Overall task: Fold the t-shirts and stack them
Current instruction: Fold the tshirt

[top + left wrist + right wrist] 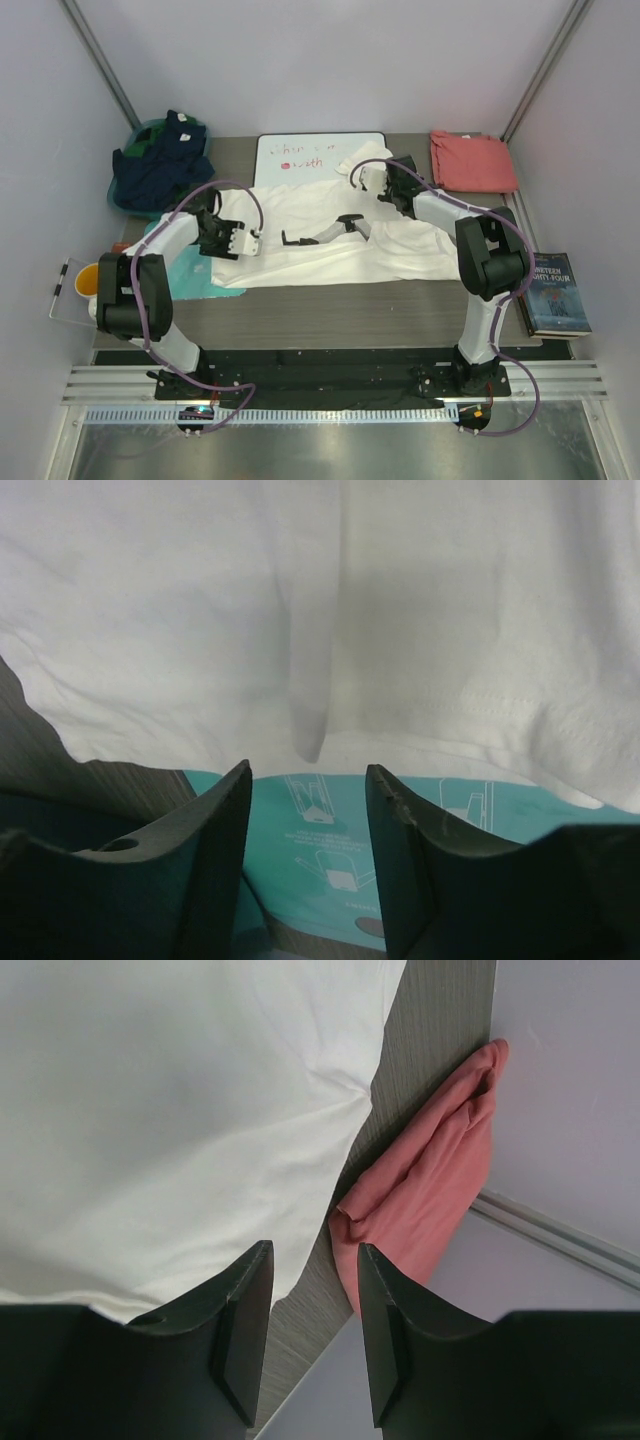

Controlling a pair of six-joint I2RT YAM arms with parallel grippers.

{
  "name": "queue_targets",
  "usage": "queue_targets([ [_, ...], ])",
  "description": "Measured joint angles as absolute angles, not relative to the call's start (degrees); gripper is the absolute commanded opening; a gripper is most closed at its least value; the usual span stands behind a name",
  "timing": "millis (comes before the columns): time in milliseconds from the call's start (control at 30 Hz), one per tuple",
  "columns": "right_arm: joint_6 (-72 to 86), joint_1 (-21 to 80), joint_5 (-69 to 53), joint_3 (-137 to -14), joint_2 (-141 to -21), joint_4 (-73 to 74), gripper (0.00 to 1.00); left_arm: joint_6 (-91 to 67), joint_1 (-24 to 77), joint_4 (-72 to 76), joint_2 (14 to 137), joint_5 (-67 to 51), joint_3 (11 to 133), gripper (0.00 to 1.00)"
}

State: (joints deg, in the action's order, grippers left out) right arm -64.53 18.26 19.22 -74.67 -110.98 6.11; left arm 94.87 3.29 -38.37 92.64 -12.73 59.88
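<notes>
The cream-white t-shirt (330, 240) lies spread across the middle of the table, its black-and-grey print (325, 232) facing up. My left gripper (248, 244) hovers over the shirt's left part. In the left wrist view it (308, 770) is open, with only the teal board (330, 830) showing between its fingers and the shirt's hem (480, 700) just ahead. The salmon-red t-shirt (472, 160) lies folded at the back right. My right gripper (366, 179) is open and empty above the cream shirt's far edge. In the right wrist view it (315, 1250) frames bare table between the cream shirt (170, 1140) and the salmon one (420, 1200).
A whiteboard (320, 153) with red scribbles lies at the back, partly under the cream shirt. A teal board (185, 275) sticks out from under the shirt's left side. Dark clothes (160, 160) fill a basket at the back left. A book (558, 290) lies at the right edge and an orange cup (88, 280) at the left.
</notes>
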Motion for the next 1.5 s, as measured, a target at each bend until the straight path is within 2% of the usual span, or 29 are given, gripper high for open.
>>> queue_targets([
  [267, -64.51, 18.26, 19.16, -74.67, -110.98, 6.11, 0.44, 94.28, 3.60, -36.84, 96.12, -13.02, 60.20, 0.47],
  [367, -64.51, 18.26, 19.16, -74.67, -110.98, 6.13, 0.44, 93.60, 3.75, -36.03, 97.08, -13.06, 60.47, 0.43],
  [467, -64.49, 18.26, 19.16, -74.70, -110.98, 6.13, 0.44, 93.19, 3.90, -35.31, 97.56, -13.08, 60.97, 0.29],
  [500, -64.49, 18.26, 19.16, -74.70, -110.98, 6.13, 0.45, 93.08, 3.99, -35.03, 97.60, -13.06, 61.06, 0.17],
  [600, -64.49, 18.26, 19.14, -74.78, -110.98, 6.17, 0.44, 92.86, 4.01, -34.41, 97.76, -13.02, 61.12, 0.02],
  [633, -64.49, 18.26, 19.14, -74.81, -110.98, 6.17, 0.44, 92.99, 4.01, -34.26, 97.84, -12.97, 61.14, 0.00],
  [1500, -64.14, 18.26, 19.14, -76.40, -111.15, 6.52, 0.45, 92.12, 3.60, -37.21, 101.49, -3.40, 66.46, 0.00],
])
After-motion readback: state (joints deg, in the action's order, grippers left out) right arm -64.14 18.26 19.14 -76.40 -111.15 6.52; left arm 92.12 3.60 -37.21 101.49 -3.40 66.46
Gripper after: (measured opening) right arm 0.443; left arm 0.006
